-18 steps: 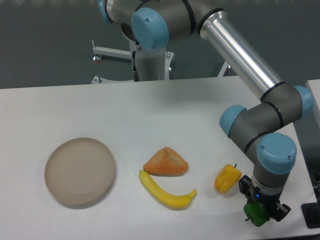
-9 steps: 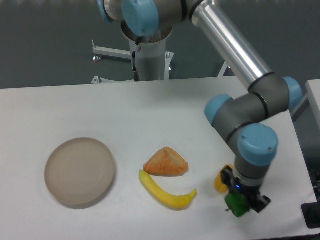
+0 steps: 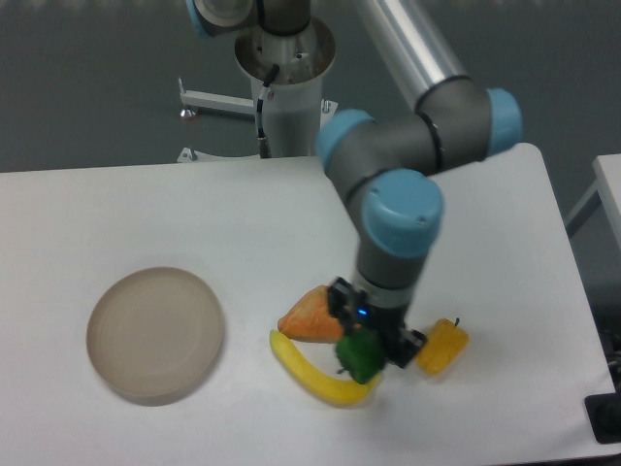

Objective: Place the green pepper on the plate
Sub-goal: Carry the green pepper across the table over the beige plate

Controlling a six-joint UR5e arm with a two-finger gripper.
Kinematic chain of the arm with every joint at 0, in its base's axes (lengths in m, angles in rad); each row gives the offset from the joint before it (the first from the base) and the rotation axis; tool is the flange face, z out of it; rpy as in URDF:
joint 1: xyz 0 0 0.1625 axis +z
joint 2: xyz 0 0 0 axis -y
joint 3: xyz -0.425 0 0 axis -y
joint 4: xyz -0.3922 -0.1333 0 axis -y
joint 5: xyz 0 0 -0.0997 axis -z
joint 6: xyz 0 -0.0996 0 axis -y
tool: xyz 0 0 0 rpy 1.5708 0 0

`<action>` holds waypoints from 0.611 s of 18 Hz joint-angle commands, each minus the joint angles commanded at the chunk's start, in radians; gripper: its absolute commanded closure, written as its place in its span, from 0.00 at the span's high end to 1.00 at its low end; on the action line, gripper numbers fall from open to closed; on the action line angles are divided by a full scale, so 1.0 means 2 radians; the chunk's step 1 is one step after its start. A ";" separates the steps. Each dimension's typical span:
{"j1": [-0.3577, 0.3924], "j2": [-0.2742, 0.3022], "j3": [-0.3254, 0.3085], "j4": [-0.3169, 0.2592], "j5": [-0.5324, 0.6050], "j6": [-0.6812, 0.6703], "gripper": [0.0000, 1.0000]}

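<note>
My gripper [image 3: 367,348] is shut on the green pepper [image 3: 361,357] and holds it above the table, over the right end of a yellow banana. The pepper is small, glossy and bright green. The plate [image 3: 155,333] is round, beige and flat, and lies on the table far to the left of the gripper, with nothing on it.
A yellow banana [image 3: 315,375] lies curved under the gripper. An orange wedge-shaped piece [image 3: 309,315] sits just left of the gripper. A yellow pepper [image 3: 442,347] lies just to its right. The arm's base [image 3: 287,87] stands at the back of the table.
The arm has swung left with the green pepper in the gripper, from the table's front right corner past the yellow pepper to above the banana.
</note>
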 joint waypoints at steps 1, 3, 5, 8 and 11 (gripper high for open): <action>-0.013 0.003 -0.002 0.000 0.001 -0.023 0.47; -0.039 0.007 -0.005 0.000 0.002 -0.062 0.47; -0.064 0.012 -0.022 0.005 0.003 -0.104 0.47; -0.089 0.013 -0.042 0.006 -0.002 -0.144 0.47; -0.111 0.013 -0.065 0.016 -0.002 -0.167 0.47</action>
